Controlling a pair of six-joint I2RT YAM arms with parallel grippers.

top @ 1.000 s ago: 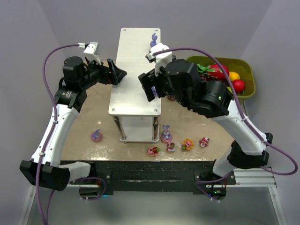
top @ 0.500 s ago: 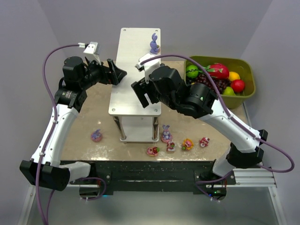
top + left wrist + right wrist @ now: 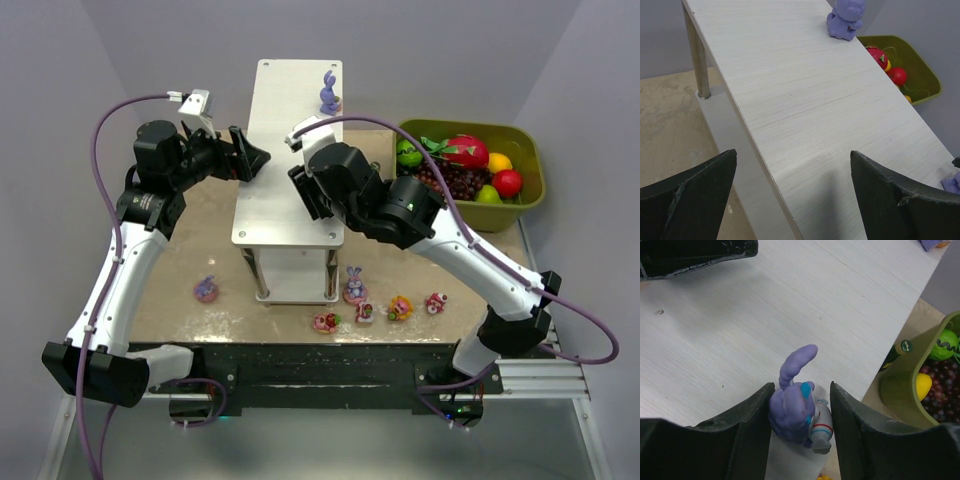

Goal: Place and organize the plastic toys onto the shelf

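Note:
My right gripper (image 3: 304,190) is shut on a purple long-eared bunny (image 3: 792,407) that has a small white piece at its side. It holds the bunny over the right edge of the shelf's pale top board (image 3: 285,120), near its front end. A second purple bunny (image 3: 329,93) stands at the board's far right corner and also shows in the left wrist view (image 3: 846,17). My left gripper (image 3: 255,158) is open and empty, hovering at the board's left edge (image 3: 815,100). More toys lie on the table in front of the shelf: a purple one (image 3: 206,290), a bunny (image 3: 354,285), and pink, red and yellow pieces (image 3: 400,308).
An olive-green bin (image 3: 530,150) of larger fruits stands right of the shelf and shows in the right wrist view (image 3: 905,385). The shelf's lower white tier (image 3: 295,270) and metal legs stand between the two arms. The left gripper's fingers (image 3: 690,255) reach toward the board opposite the right gripper.
My right gripper has moved down toward the shelf top, uncovering the far bunny. The left arm has not moved.

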